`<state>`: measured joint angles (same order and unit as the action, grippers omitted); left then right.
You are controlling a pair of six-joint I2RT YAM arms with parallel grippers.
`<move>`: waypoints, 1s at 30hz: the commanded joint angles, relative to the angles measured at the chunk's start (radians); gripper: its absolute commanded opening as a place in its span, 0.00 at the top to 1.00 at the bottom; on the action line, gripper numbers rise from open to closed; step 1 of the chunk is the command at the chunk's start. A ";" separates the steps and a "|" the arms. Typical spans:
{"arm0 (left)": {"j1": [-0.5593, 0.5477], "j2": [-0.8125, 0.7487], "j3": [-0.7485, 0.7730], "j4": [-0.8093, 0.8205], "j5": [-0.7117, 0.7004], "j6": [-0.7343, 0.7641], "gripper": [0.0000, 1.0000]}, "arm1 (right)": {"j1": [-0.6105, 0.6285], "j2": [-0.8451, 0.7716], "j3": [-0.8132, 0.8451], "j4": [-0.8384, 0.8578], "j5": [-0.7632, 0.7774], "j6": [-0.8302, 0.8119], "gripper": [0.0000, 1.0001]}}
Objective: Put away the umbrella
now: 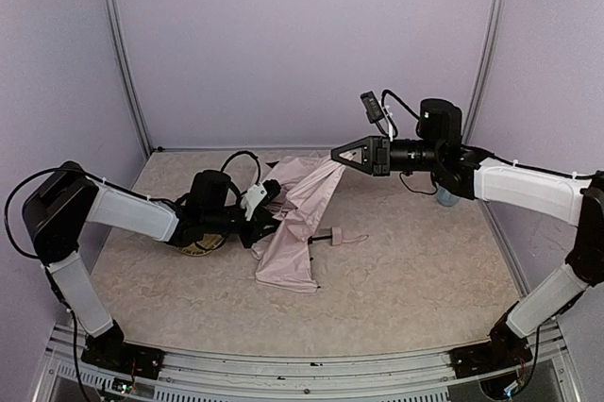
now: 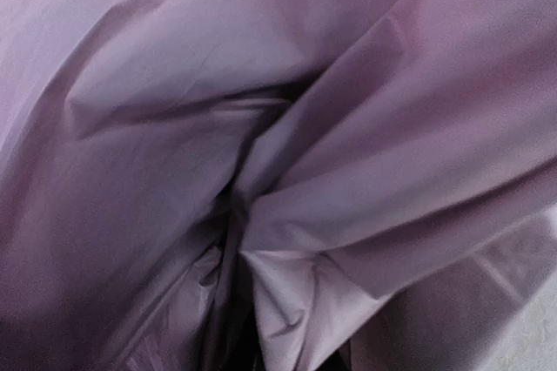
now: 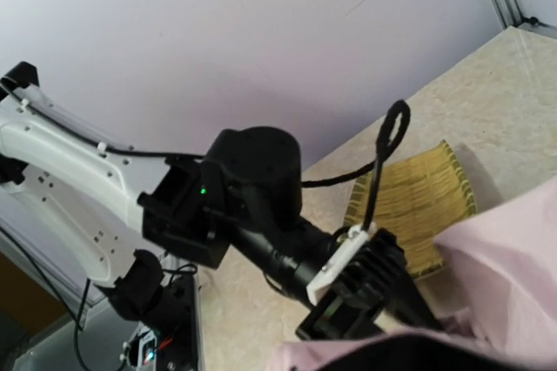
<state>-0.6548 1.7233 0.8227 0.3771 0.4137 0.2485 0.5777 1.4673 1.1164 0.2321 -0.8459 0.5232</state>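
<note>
Mid-furling: the right gripper (image 1: 338, 154) pinches the umbrella (image 1: 293, 253) fabric up, the left gripper (image 1: 267, 202) sits buried in folds, its grip unreadable; next, I judge, gather fabric round the shaft.

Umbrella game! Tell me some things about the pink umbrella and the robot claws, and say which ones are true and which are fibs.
1. The umbrella is pale pink. True.
2. The right claw pinches its fabric. True.
3. The umbrella is rolled up tight. False: its fabric hangs loose and crumpled.
4. The yellow woven tray lies under the right arm. False: it lies by the left arm.
5. The left wrist view is nearly all pink fabric. True.
</note>
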 commanded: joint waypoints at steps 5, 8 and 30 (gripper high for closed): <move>-0.013 0.043 0.012 0.293 0.134 -0.115 0.98 | 0.051 0.184 0.040 0.212 0.010 0.031 1.00; -0.021 0.056 0.017 0.317 0.166 -0.134 0.98 | 0.053 0.244 0.053 0.235 0.006 0.030 1.00; 0.036 -0.205 -0.126 0.008 0.026 -0.001 0.20 | 0.050 0.417 0.095 0.056 0.073 -0.233 1.00</move>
<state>-0.6186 1.5944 0.6865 0.5468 0.5243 0.1406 0.6365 1.8778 1.1725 0.3576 -0.7822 0.3664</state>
